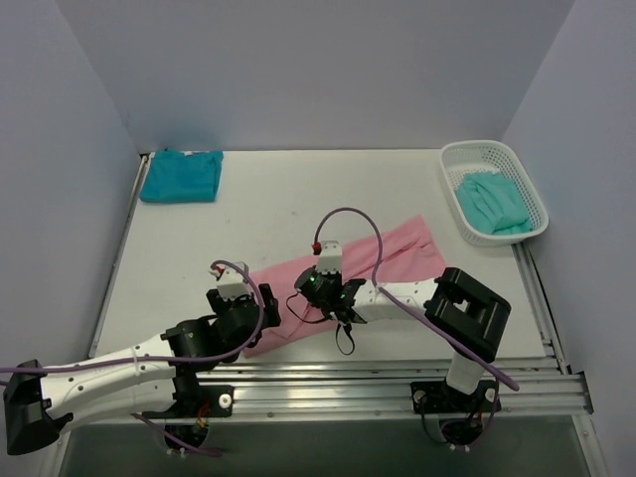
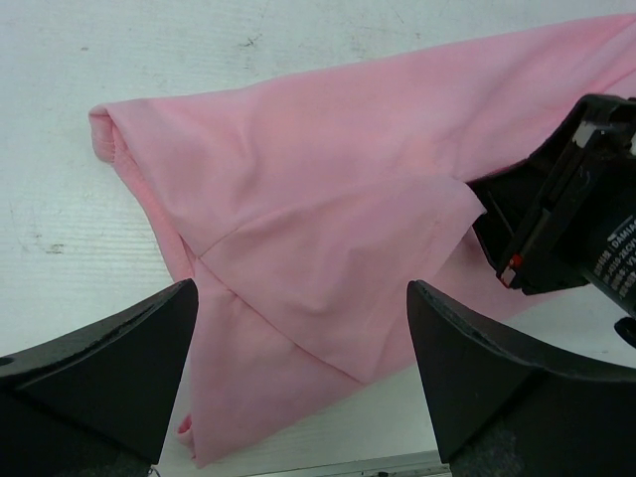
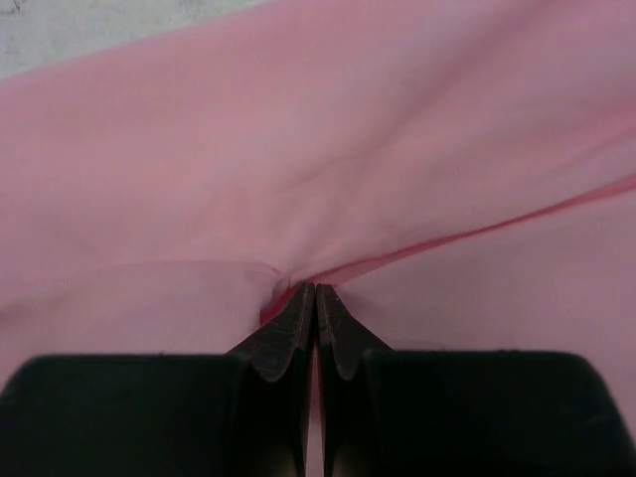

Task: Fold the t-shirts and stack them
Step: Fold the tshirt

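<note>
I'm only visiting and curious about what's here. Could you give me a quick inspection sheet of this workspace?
Surface: white table, faintly scuffed.
Job's things: pink shirt lying near the front edge; teal shirt folded, far left; mint shirt in the basket.
Clutter: white basket, far right.
Grippers: left gripper open over the pink shirt; right gripper shut on the pink shirt.
Cables: purple cables loop above the table.
Surroundings: plain pale walls on three sides.

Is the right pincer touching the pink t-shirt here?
Touching. The right wrist view shows the right pincer shut, with the pink t-shirt puckering into a fold caught between its tips.
</note>
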Tool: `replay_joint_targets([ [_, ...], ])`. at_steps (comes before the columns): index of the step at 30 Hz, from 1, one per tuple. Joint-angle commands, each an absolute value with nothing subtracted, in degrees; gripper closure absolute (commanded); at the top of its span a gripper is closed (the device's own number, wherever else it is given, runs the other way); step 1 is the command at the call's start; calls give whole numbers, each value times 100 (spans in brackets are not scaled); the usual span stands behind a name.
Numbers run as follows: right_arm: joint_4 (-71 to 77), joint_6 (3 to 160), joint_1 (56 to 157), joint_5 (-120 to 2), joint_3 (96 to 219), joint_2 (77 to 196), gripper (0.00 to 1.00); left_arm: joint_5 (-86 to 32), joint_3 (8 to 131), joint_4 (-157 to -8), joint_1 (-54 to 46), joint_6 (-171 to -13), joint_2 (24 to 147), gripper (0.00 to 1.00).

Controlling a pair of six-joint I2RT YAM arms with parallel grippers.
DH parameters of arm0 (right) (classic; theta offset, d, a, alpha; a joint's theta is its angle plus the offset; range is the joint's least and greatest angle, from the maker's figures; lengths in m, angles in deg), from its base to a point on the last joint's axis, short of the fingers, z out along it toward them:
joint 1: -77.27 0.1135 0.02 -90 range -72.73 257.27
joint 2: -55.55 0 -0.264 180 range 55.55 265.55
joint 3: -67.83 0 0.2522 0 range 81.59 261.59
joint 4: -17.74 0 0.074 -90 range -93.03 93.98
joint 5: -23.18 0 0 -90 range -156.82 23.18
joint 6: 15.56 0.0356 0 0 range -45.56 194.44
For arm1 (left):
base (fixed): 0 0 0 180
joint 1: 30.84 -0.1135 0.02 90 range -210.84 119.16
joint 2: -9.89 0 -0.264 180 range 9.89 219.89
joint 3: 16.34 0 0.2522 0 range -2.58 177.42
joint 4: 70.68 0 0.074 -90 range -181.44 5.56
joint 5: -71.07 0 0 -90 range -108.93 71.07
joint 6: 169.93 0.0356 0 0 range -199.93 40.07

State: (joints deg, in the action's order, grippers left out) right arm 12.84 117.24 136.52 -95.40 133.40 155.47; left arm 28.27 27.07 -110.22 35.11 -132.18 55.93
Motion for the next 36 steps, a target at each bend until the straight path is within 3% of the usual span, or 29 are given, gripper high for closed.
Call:
replay_joint_targets([
  [1,1338,12075,13888,-9696,13081,15215,100,2923,2678,-10721,3517,-13222,5594,5],
  [9,488,12584,14371,-10407,13098,15083,100,2905,2599,-10677,3517,-13240,5516,4],
  [17,-1393,13007,15188,-11743,14405,14688,100,2879,2555,-10580,3508,-13205,5515,4],
  [19,-1570,12999,15329,-11893,14696,14652,95,2888,2555,-10545,3517,-13187,5524,4],
  [23,-1414,12753,15286,-12017,14900,14757,91,2870,2546,-10439,3517,-13152,5568,4],
  [27,-1045,12498,15059,-11938,14962,15178,100,2844,2546,-10421,3517,-13143,5595,3],
  [36,467,11821,14223,-11094,14812,16242,100,2931,2291,-10448,3517,-13240,5112,2],
])
